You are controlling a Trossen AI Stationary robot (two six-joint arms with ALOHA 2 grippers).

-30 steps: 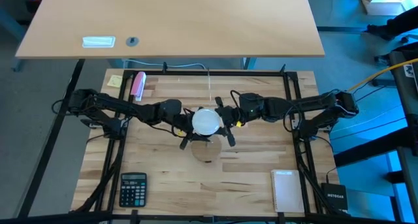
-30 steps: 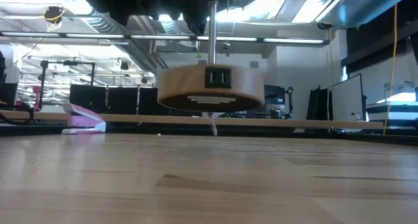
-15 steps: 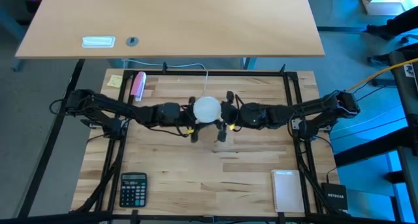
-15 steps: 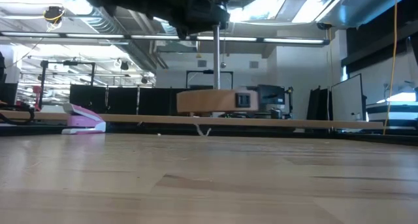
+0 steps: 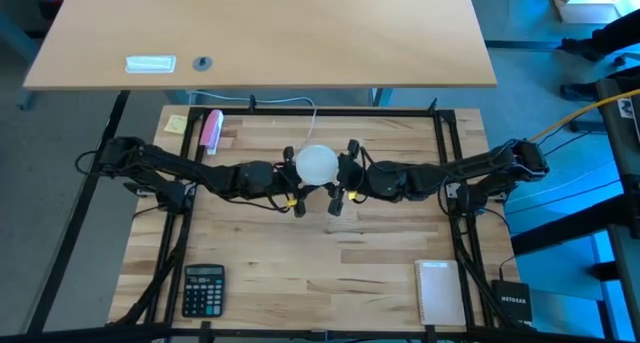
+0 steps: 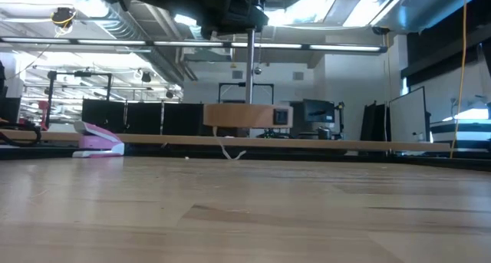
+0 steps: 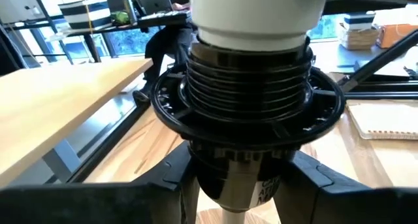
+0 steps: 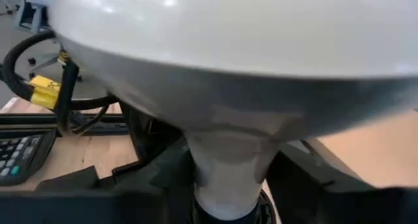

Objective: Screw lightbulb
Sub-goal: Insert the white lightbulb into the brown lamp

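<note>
The white lightbulb (image 5: 318, 165) sits on top of a black threaded socket (image 7: 248, 80), between both arms at the table's middle. My left gripper (image 5: 296, 181) reaches in level from the left and is shut on the socket. My right gripper (image 5: 343, 175) reaches in level from the right and is shut on the lightbulb. In the low view a metal rod (image 6: 251, 71) runs down to the lamp's round wooden disc (image 6: 245, 115), which hangs level above the table. From above, the bulb hides the disc. My left gripper pinches the socket's narrow lower part (image 7: 238, 181) between its two fingers (image 7: 166, 185), which come in level from the table's left. The socket stands upright with the bulb on top, and the lamp is lifted clear of the table. My right gripper has the lightbulb's tapering neck (image 8: 228, 165) between its two fingers (image 8: 300, 185), just under the globe. The fingers come in level from the table's right. The bulb stands upright above the socket.
A white cord (image 5: 318, 118) runs from the lamp to the far edge. A pink stapler (image 5: 211, 130) and a yellow note (image 5: 176, 124) lie far left. A calculator (image 5: 204, 289) lies near left and a notebook (image 5: 440, 291) near right.
Both grippers have swung about, and the lamp has gone from tilted, with its disc toward the near edge and its underside showing, to upright with the disc level. The bulb has moved toward the table's far edge and now covers the disc from above.
</note>
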